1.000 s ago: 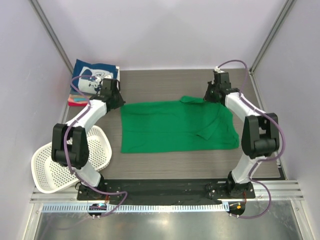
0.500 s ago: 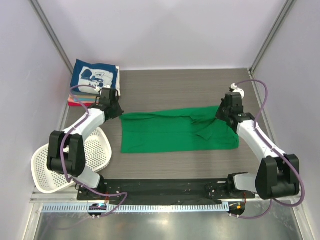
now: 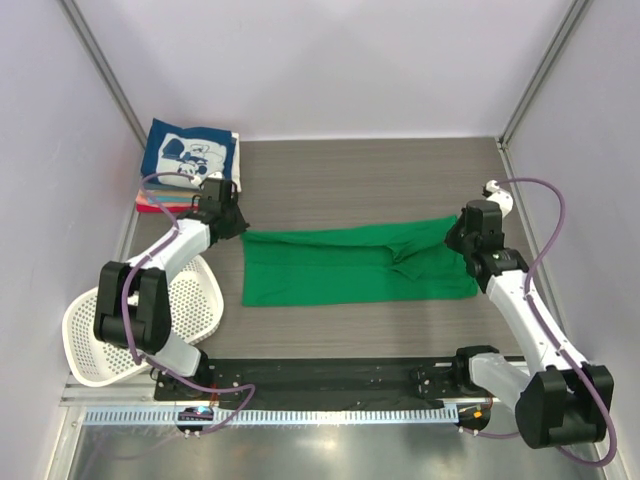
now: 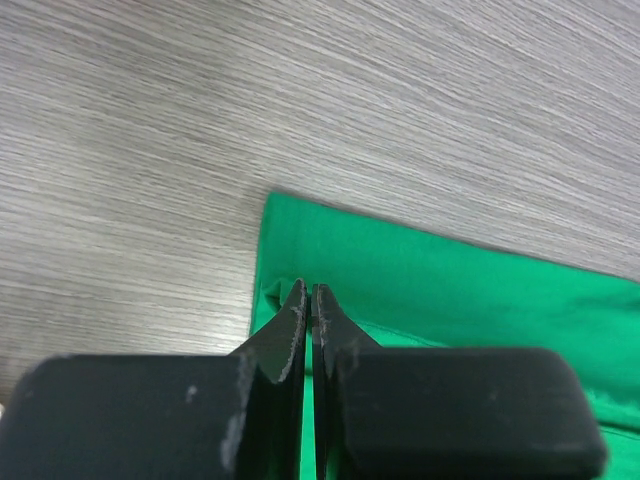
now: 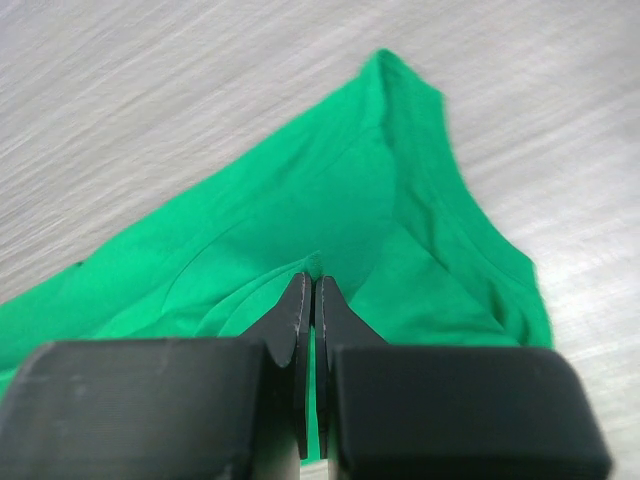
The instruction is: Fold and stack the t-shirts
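Note:
The bright green t-shirt [image 3: 350,265] lies across the middle of the table, its far half folded toward the near edge. My left gripper [image 3: 236,228] is shut on the shirt's far left corner [image 4: 300,250]. My right gripper [image 3: 457,236] is shut on the shirt's far right edge [image 5: 340,220], pinching a small fold of cloth. The navy t-shirt with white cartoon print [image 3: 190,152] lies folded at the far left on top of a red-pink one [image 3: 152,203].
A white perforated basket [image 3: 130,320] sits at the near left by the left arm's base. Side walls and frame posts close in the table. A black base rail [image 3: 330,375] runs along the near edge.
Both grippers have drawn the shirt's far edge toward the near side, folding it narrower. The right gripper moved most, from the far right down toward the near right.

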